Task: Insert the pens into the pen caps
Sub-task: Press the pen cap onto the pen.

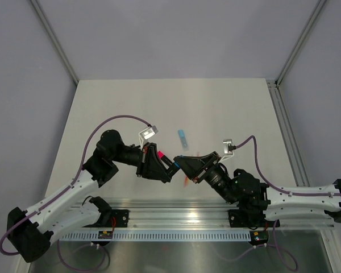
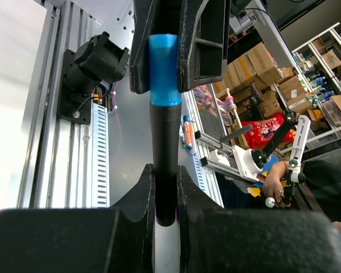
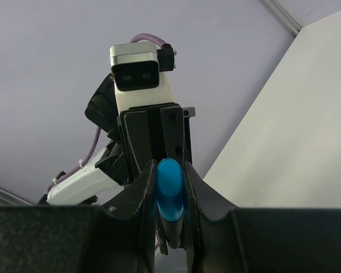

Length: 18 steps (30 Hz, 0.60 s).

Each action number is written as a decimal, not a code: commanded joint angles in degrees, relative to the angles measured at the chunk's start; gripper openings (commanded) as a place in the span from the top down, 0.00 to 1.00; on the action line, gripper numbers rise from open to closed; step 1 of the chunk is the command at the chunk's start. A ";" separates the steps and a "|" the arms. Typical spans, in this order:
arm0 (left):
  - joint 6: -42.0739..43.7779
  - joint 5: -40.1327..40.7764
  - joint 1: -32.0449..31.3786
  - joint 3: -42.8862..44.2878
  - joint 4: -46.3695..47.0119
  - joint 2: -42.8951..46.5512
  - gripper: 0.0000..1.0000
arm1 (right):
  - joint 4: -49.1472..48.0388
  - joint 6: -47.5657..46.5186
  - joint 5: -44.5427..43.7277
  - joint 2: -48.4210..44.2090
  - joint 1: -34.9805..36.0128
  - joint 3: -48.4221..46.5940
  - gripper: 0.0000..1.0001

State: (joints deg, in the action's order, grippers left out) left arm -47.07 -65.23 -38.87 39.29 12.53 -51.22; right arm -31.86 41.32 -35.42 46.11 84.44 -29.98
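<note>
Looks one pairing nearly done above mid-counter: left fingers clamped on black pen, right fingers clamped on blue cap over its tip, pale-blue pen left loose.

Two arms, same build. Left arm and right arm: long smooth white links. Joints and motor housings black, rounded, bulky. A purple cable runs along each arm to its wrist camera, a silver-white box with a dark front strip and two lenses. Jaws matte black, wedge-shaped, mounted on a black plate with small screws.
</note>
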 commanded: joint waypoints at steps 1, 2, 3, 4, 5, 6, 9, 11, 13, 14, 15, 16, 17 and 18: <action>-0.13 25.42 3.72 9.14 24.82 -1.60 1.00 | 26.24 1.75 22.59 10.93 8.10 5.19 1.00; -1.17 25.16 3.72 8.01 26.30 -1.60 1.00 | 25.36 1.83 22.07 10.93 8.10 5.10 1.00; -2.05 24.81 3.46 7.04 27.70 -1.86 1.00 | 25.35 1.75 20.93 10.59 8.10 4.76 1.00; -2.58 24.54 3.28 5.99 28.85 -2.13 1.00 | 25.79 1.57 19.53 10.41 7.93 3.62 1.00; -2.94 24.80 2.58 3.28 29.91 -2.04 1.00 | 26.49 1.40 17.68 10.23 7.32 2.91 1.00; -2.94 25.32 2.14 1.86 30.44 -2.04 1.00 | 26.58 1.31 16.97 10.32 6.27 2.12 1.00; -2.33 26.99 -0.85 -2.98 30.80 -2.04 1.00 | 24.22 0.78 15.99 10.67 1.00 -0.25 1.00; -1.89 29.63 -2.69 -5.52 30.27 -1.17 1.00 | 22.20 0.43 15.82 10.67 -3.13 -2.45 1.00; -1.54 32.52 -3.66 -8.87 29.31 0.68 1.00 | 21.75 -0.80 15.64 10.85 -5.33 -4.99 1.00; -1.62 33.49 -4.45 -10.01 28.60 1.38 1.00 | 21.58 -1.41 15.47 10.85 -7.00 -5.87 1.00; -1.71 34.20 -4.72 -12.02 28.51 2.61 1.00 | 21.92 -2.72 15.82 11.28 -7.80 -6.75 1.00; -1.88 34.90 -5.16 -13.00 28.60 3.14 1.00 | 22.36 -3.26 16.69 11.46 -8.76 -8.50 1.00; -2.58 35.61 -5.33 -13.97 28.77 3.75 1.00 | 22.89 -3.96 17.13 11.72 -10.34 -9.22 1.00; -2.76 36.13 -5.51 -15.63 28.69 4.98 1.00 | 22.80 -4.14 17.92 12.33 -11.14 -10.18 1.00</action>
State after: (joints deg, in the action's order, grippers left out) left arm -51.00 -44.10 -43.57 24.14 27.92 -49.10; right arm -18.92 38.15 -31.09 54.76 74.11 -37.39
